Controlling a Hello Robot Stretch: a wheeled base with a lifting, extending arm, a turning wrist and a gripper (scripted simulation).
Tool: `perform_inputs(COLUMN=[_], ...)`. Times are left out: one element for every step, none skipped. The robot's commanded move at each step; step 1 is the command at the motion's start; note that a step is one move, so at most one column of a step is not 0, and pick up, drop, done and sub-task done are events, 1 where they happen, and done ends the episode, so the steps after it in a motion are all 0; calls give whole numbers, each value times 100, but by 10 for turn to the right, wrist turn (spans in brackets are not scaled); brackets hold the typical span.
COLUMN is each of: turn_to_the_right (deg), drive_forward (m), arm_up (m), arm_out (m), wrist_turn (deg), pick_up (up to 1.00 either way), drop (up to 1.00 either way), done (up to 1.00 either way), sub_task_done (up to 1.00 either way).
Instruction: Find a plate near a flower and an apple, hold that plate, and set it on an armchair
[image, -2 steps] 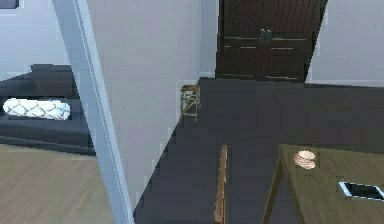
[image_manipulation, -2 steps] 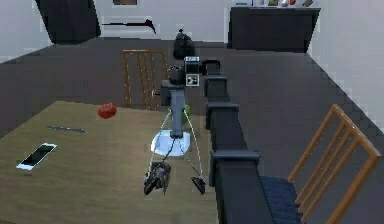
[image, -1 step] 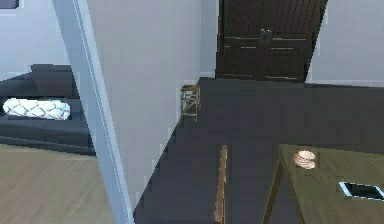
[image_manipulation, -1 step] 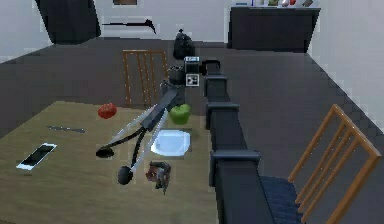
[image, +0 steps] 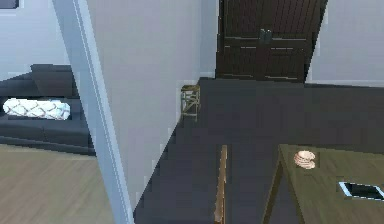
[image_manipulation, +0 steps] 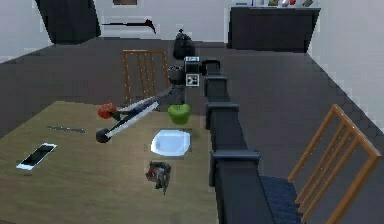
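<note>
The white plate (image_manipulation: 170, 143) lies on the wooden surface (image_manipulation: 90, 162), just beside a green apple (image_manipulation: 178, 114), with a small dark sprig (image_manipulation: 158, 175), perhaps the flower, near. The arm (image_manipulation: 228, 140) reaches across, seemingly to bring the pincer (image_manipulation: 177, 88) toward the plate. Whether it grips anything cannot be told.

Dim, even light, shadows apparently soft

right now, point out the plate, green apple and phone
plate (image_manipulation: 170, 144): arm side view, middle of its white face
green apple (image_manipulation: 179, 115): arm side view, its rounded front
phone (image_manipulation: 37, 156): arm side view, middle of its screen
</note>
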Motion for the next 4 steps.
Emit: perform_inputs(turn_to_the_right=[0, 0, 0, 0], drive_forward=[0, 0, 0, 0], arm_up=[0, 0, -30, 0], arm_out=[0, 0, 0, 0], wrist_turn=[450, 330, 0, 0], pick_up=[0, 0, 0, 100], drop=[0, 0, 0, 0], done=[0, 0, 0, 0], sub_task_done=[0, 0, 0, 0])
